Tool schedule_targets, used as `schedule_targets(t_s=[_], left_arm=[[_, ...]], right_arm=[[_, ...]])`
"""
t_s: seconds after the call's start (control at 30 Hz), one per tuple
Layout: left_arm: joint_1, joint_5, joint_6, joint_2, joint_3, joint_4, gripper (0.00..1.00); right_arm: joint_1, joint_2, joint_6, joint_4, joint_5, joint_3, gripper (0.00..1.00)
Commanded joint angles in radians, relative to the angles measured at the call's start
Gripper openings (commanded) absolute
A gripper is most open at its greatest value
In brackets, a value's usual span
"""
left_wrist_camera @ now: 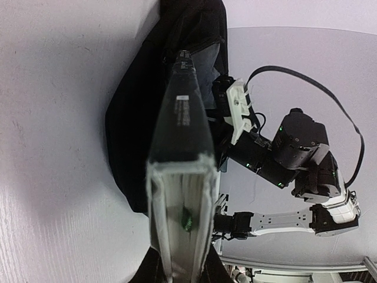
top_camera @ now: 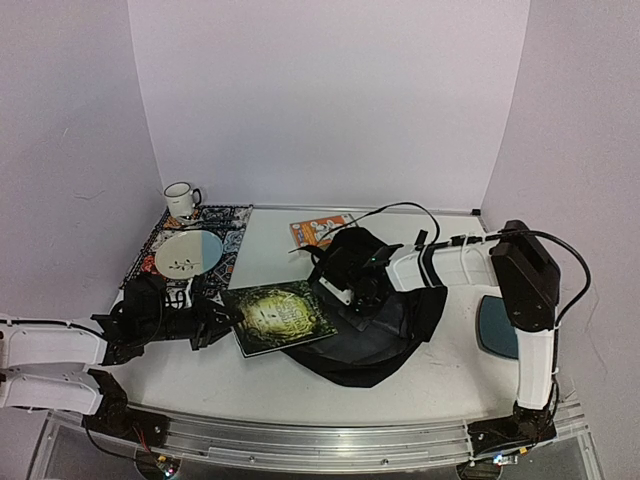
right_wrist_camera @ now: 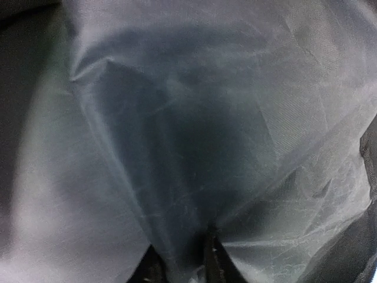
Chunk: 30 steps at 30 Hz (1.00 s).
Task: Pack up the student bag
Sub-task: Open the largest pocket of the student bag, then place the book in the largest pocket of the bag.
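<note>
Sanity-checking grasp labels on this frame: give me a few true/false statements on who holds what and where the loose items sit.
1. The left gripper is shut on the green book. True.
2. The right gripper grips the teal pad. False: it pinches the grey lining of the student bag; the pad lies untouched beside the right arm.
3. The mug stands on the plate. False: it stands behind the plate, off it.
4. The orange booklet lies on the table beyond the bag. True.
</note>
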Motion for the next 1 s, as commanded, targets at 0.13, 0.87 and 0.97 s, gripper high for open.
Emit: schedule_targets(t_s=[0.13, 0.87, 0.97], left_arm=[[0.003, 0.088, -0.034, 0.000, 0.040, 0.100, 0.00], [-0.101, 0.002, -0.054, 0.126, 0.190, 0.102, 0.00], [-0.116, -0.069, -0.061, 0.125, 0.196, 0.111, 0.00]], right_arm=[[0.001, -0.115, 0.116, -0.028, 0.006, 0.043, 0.00], [0.021, -0.271, 0.390, 0.113, -0.069, -0.025, 0.00], [0.027, -0.291, 0.418, 0.141, -0.075, -0.047, 0.00]])
